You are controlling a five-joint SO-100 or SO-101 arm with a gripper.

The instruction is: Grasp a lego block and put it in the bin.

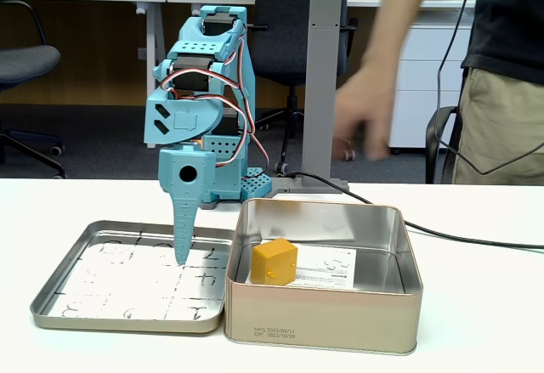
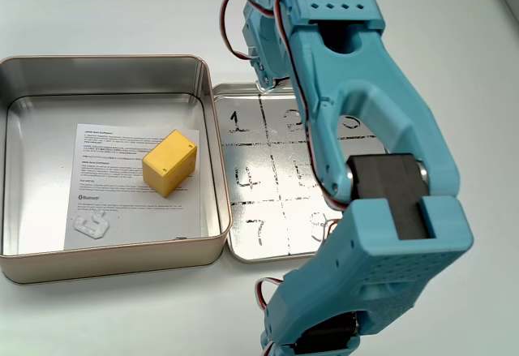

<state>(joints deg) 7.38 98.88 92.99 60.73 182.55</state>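
The yellow-orange lego block (image 1: 274, 261) (image 2: 169, 163) lies inside the bin (image 1: 323, 322) (image 2: 105, 70), a deep square silver tin, on its white printed sheet (image 2: 113, 186). My blue gripper (image 1: 181, 256) points down at a slant over the shallow tray (image 1: 59, 301) (image 2: 251, 238) beside the bin. Its fingers are pressed together into one thin spike with nothing between them. It stands apart from the block and outside the bin. In the fixed view from above, the arm (image 2: 365, 129) covers most of the gripper and its tips do not show.
The flat metal tray carries a scribbled number grid and touches the bin's side. A person stands behind the table at the right, with a blurred hand (image 1: 365, 127) above the bin's far side. A black cable (image 1: 459, 237) runs across the table behind the bin.
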